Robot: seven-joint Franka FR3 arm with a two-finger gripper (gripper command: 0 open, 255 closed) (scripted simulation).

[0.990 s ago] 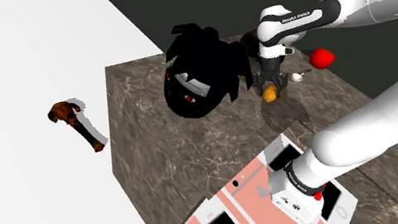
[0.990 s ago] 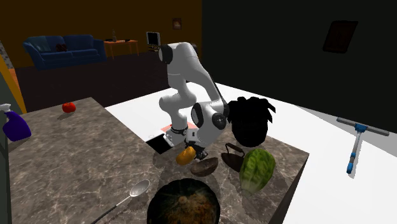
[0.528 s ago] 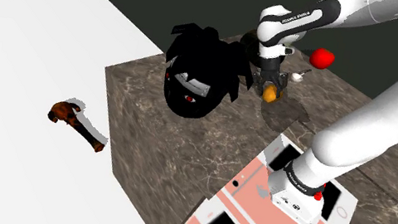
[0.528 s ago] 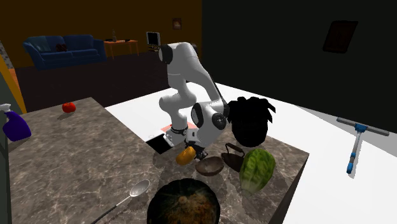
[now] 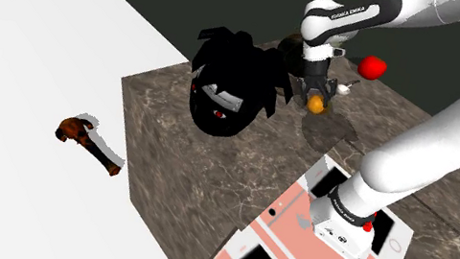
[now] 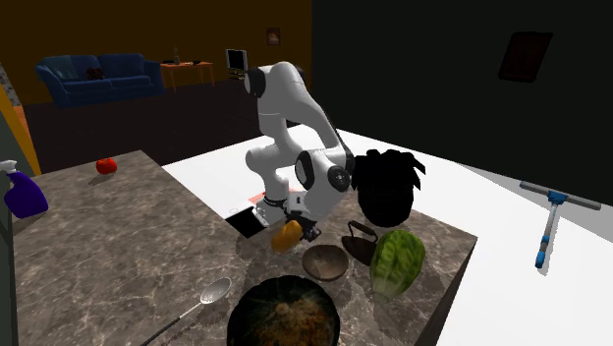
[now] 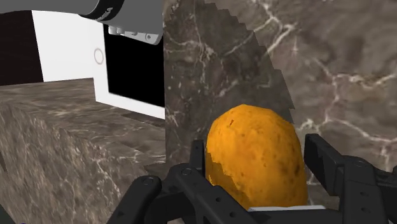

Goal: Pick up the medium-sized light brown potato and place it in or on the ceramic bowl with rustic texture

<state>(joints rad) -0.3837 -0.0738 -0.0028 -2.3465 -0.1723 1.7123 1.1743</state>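
Note:
An orange-brown potato [image 7: 254, 156] sits clasped between my black fingers [image 7: 327, 165]. My gripper [image 5: 317, 98] is shut on it and holds it a little above the dark marble table [image 5: 200, 177]. In the second exterior view the potato [image 6: 287, 235] hangs at the gripper [image 6: 295, 232], just to the left of a brown bowl [image 6: 325, 262] that stands on the table and a little above it. The bowl's inside looks bare.
A black spiky-haired head [image 6: 388, 187] stands close behind the bowl, beside a striped green melon [image 6: 396, 260] and a small dark iron-shaped thing [image 6: 362, 236]. A large dark pumpkin and a spoon [image 6: 211, 293] lie nearer the camera. A tomato [image 6: 106, 165] and purple spray bottle [image 6: 22, 192] sit far left.
The gripper has risen slightly with the potato and the wrist has turned. The bowl now shows fully beside it.

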